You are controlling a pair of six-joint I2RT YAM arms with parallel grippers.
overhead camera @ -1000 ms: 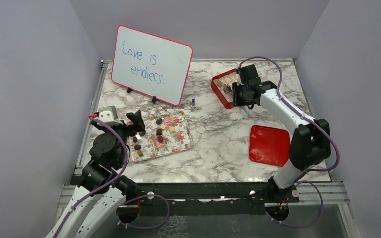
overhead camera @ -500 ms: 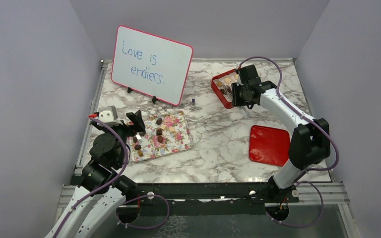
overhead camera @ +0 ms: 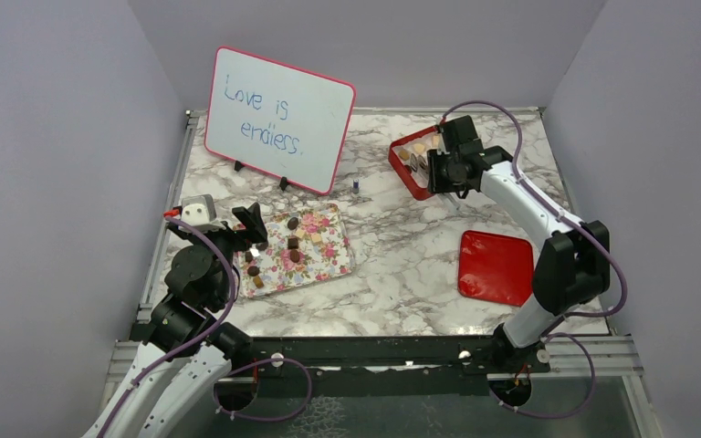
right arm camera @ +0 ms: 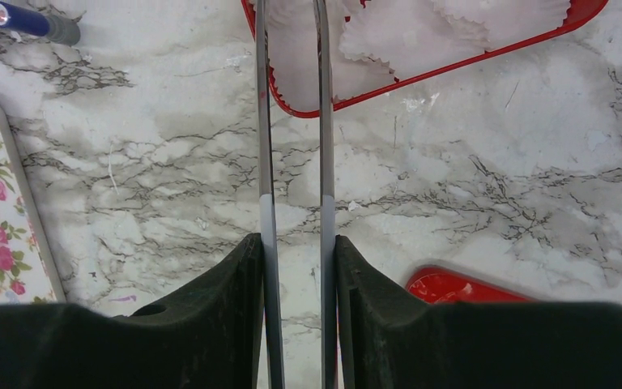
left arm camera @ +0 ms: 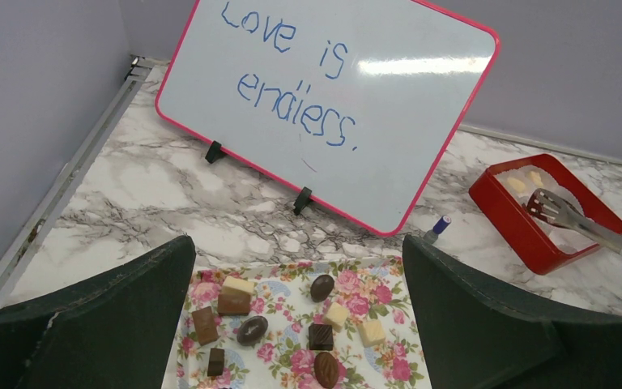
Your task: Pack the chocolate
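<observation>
Several chocolates, dark, brown and pale, lie on the pink floral tray. My left gripper hovers open high up by the tray's left part, holding nothing. My right gripper is shut on metal tongs. The tongs reach over the red box with its white paper cups. A few pale chocolates sit in the box. The tong tips run off the top of the right wrist view.
A pink-framed whiteboard stands at the back left. A small blue-capped marker lies between the whiteboard and the box. The red lid lies flat at the near right on the marble table.
The right arm has edged slightly upward with the tongs over the red box. The left arm has not moved.
</observation>
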